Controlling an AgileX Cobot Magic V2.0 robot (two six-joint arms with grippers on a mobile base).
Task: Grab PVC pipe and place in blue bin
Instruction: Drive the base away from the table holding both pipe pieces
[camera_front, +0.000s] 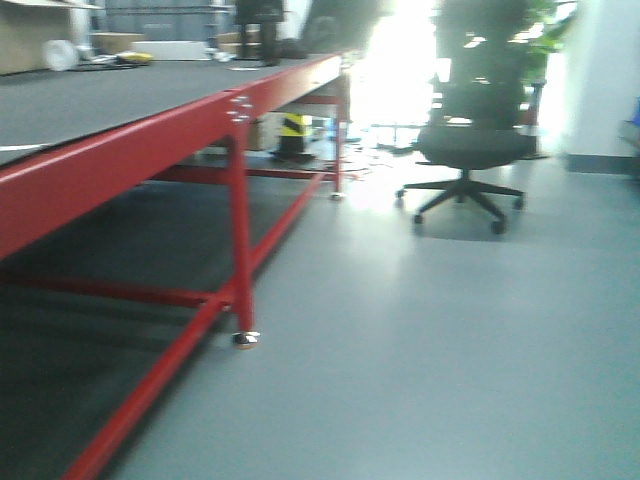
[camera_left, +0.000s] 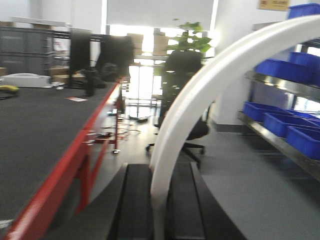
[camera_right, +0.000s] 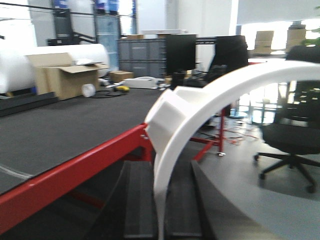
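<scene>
In the left wrist view my left gripper (camera_left: 159, 175) is shut on a white curved PVC pipe (camera_left: 200, 85), which rises from between the black fingers (camera_left: 137, 200) and arcs up to the right. In the right wrist view my right gripper (camera_right: 160, 172) is shut on a second white curved PVC pipe (camera_right: 200, 107) with a wider socket end (camera_right: 165, 117); it arcs to the right. Blue bins (camera_left: 295, 135) sit on a metal shelf at the right of the left wrist view. The front view shows no gripper and no pipe.
A long red-framed table with a dark top (camera_front: 120, 100) runs along the left; it also shows in the left wrist view (camera_left: 60, 170) and the right wrist view (camera_right: 75, 170). A black office chair (camera_front: 470, 150) stands on the grey floor ahead. Boxes and crates (camera_right: 65, 75) sit on the far side.
</scene>
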